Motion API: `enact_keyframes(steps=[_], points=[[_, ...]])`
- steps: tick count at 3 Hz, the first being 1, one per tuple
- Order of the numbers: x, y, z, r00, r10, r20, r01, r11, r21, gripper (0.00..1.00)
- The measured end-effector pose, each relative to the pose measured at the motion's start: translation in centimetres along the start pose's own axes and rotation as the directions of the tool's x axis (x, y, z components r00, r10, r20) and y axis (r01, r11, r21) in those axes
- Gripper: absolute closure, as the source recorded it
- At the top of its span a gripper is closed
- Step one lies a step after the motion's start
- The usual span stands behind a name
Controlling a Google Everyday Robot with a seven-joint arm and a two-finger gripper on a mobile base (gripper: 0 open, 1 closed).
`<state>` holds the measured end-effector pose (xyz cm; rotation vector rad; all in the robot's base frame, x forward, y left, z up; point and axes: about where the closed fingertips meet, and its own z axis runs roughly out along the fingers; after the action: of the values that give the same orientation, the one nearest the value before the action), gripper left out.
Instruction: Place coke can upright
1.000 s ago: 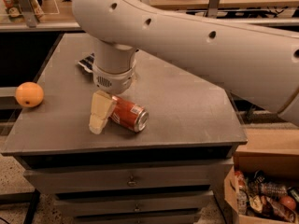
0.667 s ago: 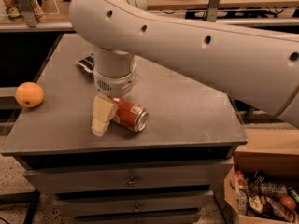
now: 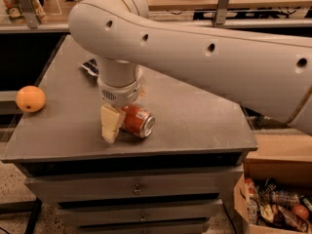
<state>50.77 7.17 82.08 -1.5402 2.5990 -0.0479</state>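
A: Coke can?
B: Coke can (image 3: 137,120) lies on its side on the bench (image 3: 195,116), near the front edge, silver end facing front-right.
A: Claw?
B: Claw (image 3: 119,125) is down at the can's left end, right against it. Still spread wide; starting to close or not, can't tell. Orange (image 3: 30,98) sits well apart at the bench's left edge.

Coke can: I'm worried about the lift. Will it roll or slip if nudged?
Likely rolls: the coke can lies on its round side on the flat table. Its glossy metal probably slips and dents easily. The gripper is down beside it.
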Motion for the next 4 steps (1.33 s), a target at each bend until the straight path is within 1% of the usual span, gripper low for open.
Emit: enact_keyframes(steps=[1,2,3,4], points=[[-0.5,0.6,-0.3,0.999,-0.038,0.028,0.038,0.999,-0.021,0.41],[-1.2,1.2,-1.2,0.993,-0.096,0.065,0.098,0.9944,-0.039,0.64],[-1.9,1.3,-2.5,0.985,-0.144,0.098,0.149,0.9877,-0.047,0.85],[-1.5,0.6,-4.4,0.97,-0.167,0.179,0.18,0.982,-0.057,1.0]])
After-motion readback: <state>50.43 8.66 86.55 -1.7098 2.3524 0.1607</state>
